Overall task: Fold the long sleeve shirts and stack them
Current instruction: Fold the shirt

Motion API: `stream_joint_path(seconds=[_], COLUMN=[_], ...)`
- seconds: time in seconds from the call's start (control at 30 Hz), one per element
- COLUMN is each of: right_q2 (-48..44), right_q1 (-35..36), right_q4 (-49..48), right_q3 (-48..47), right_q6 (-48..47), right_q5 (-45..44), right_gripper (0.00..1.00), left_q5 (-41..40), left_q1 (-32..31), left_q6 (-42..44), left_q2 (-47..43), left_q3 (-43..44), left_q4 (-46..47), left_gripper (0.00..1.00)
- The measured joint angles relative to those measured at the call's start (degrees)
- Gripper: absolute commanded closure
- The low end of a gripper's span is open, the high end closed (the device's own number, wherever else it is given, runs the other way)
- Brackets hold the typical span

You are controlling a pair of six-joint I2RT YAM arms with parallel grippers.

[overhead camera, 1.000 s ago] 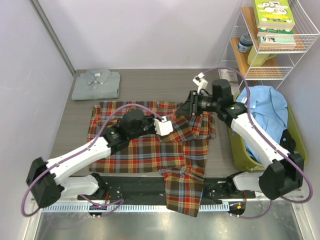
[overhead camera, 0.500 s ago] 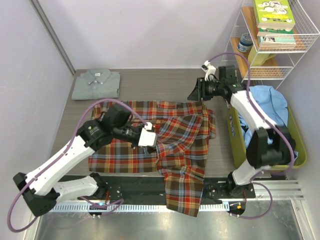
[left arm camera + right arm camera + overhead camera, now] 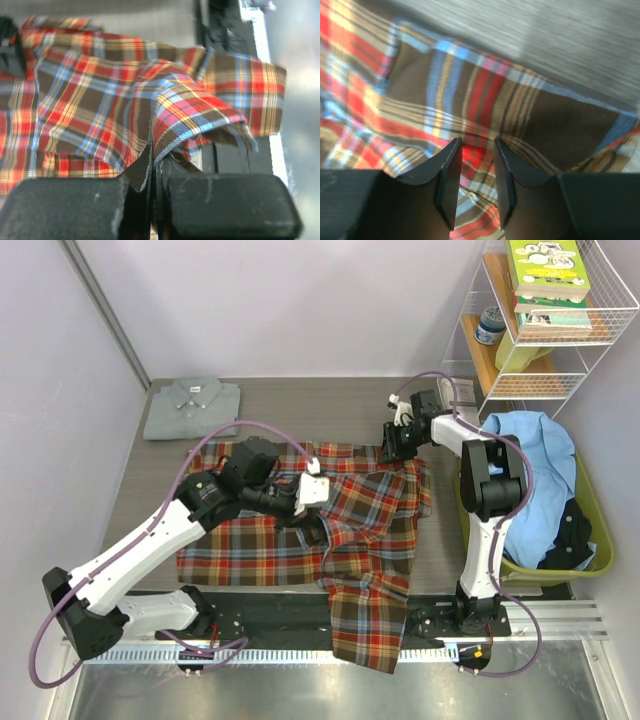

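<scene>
The left claw (image 3: 152, 175) is closed tight on a raised fold of the red-orange, brown and blue plaid flannel shirt (image 3: 250, 540), which lies spread across the middle of the grey worktop (image 3: 300, 415). The right claw (image 3: 476, 145) hangs partly open over the shirt's far right corner, gripping nothing that can be seen.

The left pinch takes only a thin ridge of cloth, so a quick pull could probably slip it free. Part of the shirt hangs over the near edge (image 3: 365, 625). Its weight may drag the garment nearward, or it may snag on the rail by the arm bases. If the right claw closes where it is, it could catch one layer or several, skewing the fold.

Bare worktop lies far of the plaid shirt. The folded pale grey button-up shirt (image 3: 192, 407) sits in the far left corner, well apart. On the right, the olive-green bin (image 3: 590, 510) stands just beside the worktop, leaving little room there.
</scene>
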State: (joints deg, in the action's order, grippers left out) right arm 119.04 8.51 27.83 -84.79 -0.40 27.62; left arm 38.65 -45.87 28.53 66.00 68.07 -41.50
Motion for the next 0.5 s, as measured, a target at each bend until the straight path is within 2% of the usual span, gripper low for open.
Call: stream_joint_path(seconds=[0.1, 0.23, 0.5], right_q2=[2.14, 1.81, -4.44], right_q1=[-0.22, -0.22, -0.13], right_q4=[2.32, 4.96, 13.6], right_q3=[-2.73, -3.17, -3.3], right_q6=[-1.79, -4.76, -11.58], right_q5=[-0.07, 0.28, 6.36], right_gripper=[0.58, 0.51, 0.48], left_q5=[-2.19, -4.46, -7.15], left_q1=[2.75, 12.52, 31.34], left_q6=[-7.78, -19.34, -35.41], left_q2=[2.08, 8.2, 19.28], left_q3=[0.09, 1.66, 2.05], left_q4=[3.78, 8.68, 16.31], left_gripper=[1.0, 1.0, 1.0])
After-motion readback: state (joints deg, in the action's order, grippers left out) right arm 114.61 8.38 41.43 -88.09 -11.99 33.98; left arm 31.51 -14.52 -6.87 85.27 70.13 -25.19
